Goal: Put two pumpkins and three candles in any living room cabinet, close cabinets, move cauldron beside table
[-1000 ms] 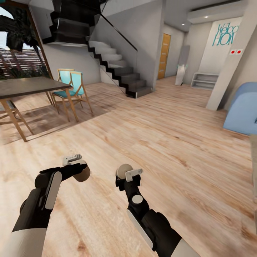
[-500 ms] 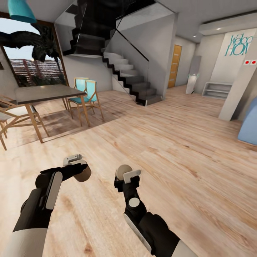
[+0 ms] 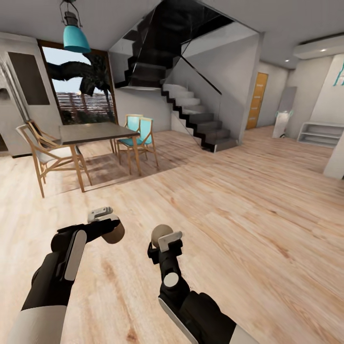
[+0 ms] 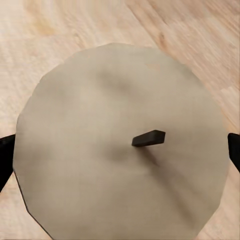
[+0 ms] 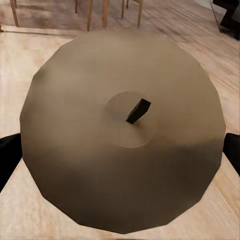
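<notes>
My left gripper (image 3: 109, 228) sits lower left of the head frame, clamped on 1 candle (image 3: 114, 232), its brown side and round end showing. My right gripper (image 3: 165, 237) sits lower centre, clamped on a 2nd candle (image 3: 159, 233) with the pale round top facing up. In the left wrist frame the candle top (image 4: 120, 145) is a pale disc with a short dark wick (image 4: 148, 138) near centre, dark finger edges at both sides. In the right wrist frame the other candle top (image 5: 122, 135) is tan with a dark wick (image 5: 138, 111). Both arms hang over bare wood floor (image 3: 248, 210). Dining table (image 3: 98, 132) with chairs (image 3: 138, 138) mid left, staircase (image 3: 196, 112) upper centre, teal lamp (image 3: 76, 38) upper left.
</notes>
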Available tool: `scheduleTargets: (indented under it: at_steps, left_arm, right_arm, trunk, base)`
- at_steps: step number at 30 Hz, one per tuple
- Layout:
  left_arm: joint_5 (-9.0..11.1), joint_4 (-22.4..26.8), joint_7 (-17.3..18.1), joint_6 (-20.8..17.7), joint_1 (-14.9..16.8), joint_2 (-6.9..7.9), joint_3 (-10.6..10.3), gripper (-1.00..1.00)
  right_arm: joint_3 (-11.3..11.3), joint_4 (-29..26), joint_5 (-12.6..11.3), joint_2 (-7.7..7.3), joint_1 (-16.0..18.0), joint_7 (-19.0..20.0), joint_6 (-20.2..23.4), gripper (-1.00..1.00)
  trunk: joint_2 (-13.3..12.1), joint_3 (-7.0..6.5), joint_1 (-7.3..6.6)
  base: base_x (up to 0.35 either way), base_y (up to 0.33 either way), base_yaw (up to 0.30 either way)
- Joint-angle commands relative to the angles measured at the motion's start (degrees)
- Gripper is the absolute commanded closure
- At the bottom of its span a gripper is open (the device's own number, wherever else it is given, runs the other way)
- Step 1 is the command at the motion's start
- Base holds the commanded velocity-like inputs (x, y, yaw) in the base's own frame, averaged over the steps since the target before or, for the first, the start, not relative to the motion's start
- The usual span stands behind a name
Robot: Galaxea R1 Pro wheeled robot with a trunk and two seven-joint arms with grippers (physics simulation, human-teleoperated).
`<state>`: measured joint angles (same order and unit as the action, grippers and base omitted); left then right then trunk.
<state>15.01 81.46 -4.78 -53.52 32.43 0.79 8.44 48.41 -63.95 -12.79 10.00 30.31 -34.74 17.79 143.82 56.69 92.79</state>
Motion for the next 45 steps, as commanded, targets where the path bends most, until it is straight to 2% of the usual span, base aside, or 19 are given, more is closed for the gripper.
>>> scheduleTargets:
  at_steps: [1,6,43,45]
  left_arm:
    - [-0.11,0.01,0.04,0.00,0.00,0.00,-0.01,1.00]
    - [-0.07,-0.04,0.04,0.00,0.00,0.00,-0.01,1.00]
    - [0.05,-0.22,0.04,0.16,0.00,-0.17,-0.09,1.00]
    - [0.05,-0.25,0.04,0.17,0.00,-0.17,-0.09,1.00]
  right_arm:
    - [0.39,-0.09,0.27,0.00,0.01,-0.02,1.13,1.00]
    - [0.78,-0.21,0.30,0.00,0.01,-0.14,2.40,1.00]
    - [0.89,-0.12,0.22,0.00,0.01,-0.15,2.63,1.00]
    - [0.89,-0.12,0.22,0.00,0.01,-0.15,2.62,1.00]
  trunk:
    - [-0.02,-0.18,-0.03]
    - [-0.08,-0.98,-0.15]
    - [-0.58,-6.57,-1.11]
    - [-1.23,-6.78,-1.47]
  base:
    - [0.000,0.000,0.254]
    - [0.000,0.000,0.243]
    - [0.000,0.000,0.211]
    - [0.000,0.000,0.162]
